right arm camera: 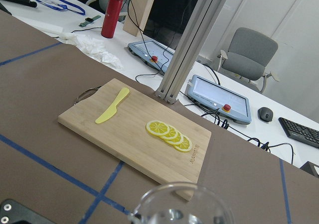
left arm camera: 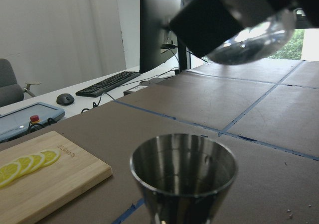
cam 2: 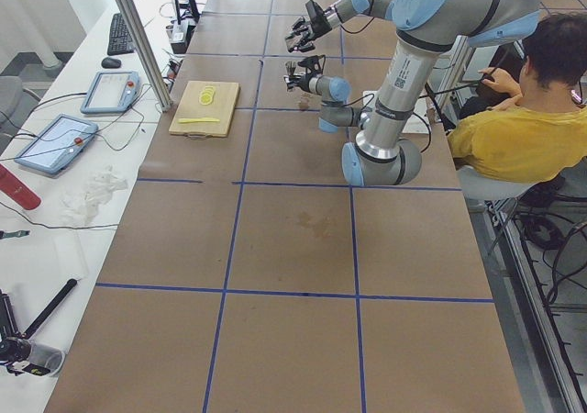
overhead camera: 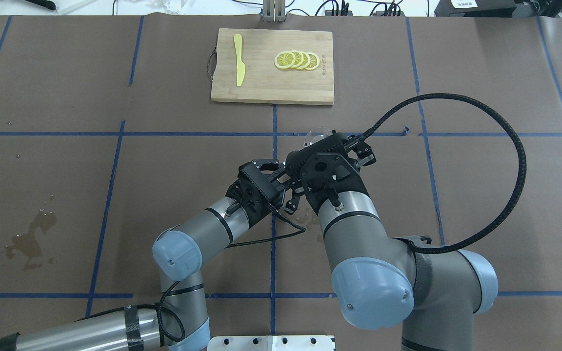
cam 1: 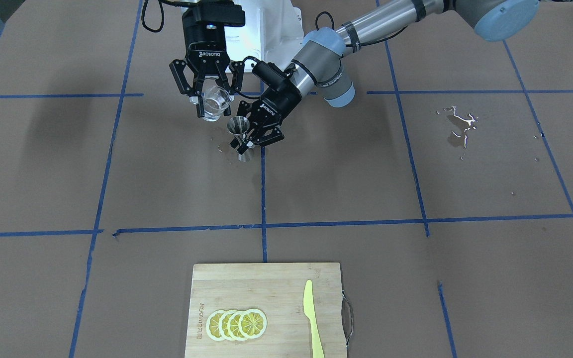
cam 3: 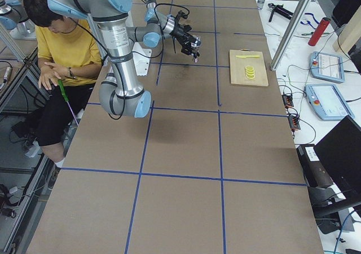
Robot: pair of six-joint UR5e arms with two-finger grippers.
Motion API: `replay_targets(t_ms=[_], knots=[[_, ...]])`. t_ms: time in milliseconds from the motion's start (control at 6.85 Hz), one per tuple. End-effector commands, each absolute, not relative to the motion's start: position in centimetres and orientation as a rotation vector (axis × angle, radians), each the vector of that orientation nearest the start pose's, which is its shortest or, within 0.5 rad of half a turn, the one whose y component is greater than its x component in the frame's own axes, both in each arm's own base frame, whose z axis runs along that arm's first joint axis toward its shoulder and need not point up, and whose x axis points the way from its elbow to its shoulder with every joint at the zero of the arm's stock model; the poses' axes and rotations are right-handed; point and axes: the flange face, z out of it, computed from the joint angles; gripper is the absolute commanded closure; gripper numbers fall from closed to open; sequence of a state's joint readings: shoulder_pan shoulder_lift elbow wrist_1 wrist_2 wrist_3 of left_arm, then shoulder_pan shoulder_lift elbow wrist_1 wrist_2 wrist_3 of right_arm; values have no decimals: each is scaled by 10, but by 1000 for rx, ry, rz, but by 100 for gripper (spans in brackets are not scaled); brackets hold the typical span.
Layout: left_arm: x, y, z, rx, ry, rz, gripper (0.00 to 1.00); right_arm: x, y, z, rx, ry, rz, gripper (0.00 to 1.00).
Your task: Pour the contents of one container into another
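My right gripper (cam 1: pixel 213 110) hangs over the table, shut on the clear glass cup (cam 1: pixel 215 101). The cup is tilted, just up and to the side of the steel jigger (cam 1: pixel 238 127). My left gripper (cam 1: pixel 246 144) is shut on the jigger at its narrow waist and holds it upright. In the left wrist view the jigger's open mouth (left arm camera: pixel 183 167) fills the lower middle, and the cup's rounded underside (left arm camera: pixel 254 37) hangs above it. The right wrist view shows only the cup's rim (right arm camera: pixel 182 201) at the bottom edge. In the overhead view the right wrist hides the jigger, and a bit of cup (overhead camera: pixel 317 135) peeks out.
A bamboo cutting board (cam 1: pixel 266 288) at the far edge carries lemon slices (cam 1: pixel 237 324) and a yellow plastic knife (cam 1: pixel 311 318). A wet spill (cam 1: pixel 460 127) lies on the robot's left half, and small drops (cam 1: pixel 222 146) sit near the jigger. A person in yellow (cam 2: pixel 523 128) sits behind the robot.
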State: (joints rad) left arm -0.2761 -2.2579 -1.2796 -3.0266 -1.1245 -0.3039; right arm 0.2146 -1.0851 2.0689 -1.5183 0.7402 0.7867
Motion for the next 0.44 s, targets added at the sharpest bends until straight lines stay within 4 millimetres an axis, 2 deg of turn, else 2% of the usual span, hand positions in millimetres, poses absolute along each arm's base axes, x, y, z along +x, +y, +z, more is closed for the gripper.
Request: replay_targets(t_ms=[0,292], knots=[[617,-359,220,1479,1078,289,100,-470,-314,161,1114,-473,-77,100],[617,-359,221,1480,1075,292,100,-472,-314,155,1109,-444,-90,100]])
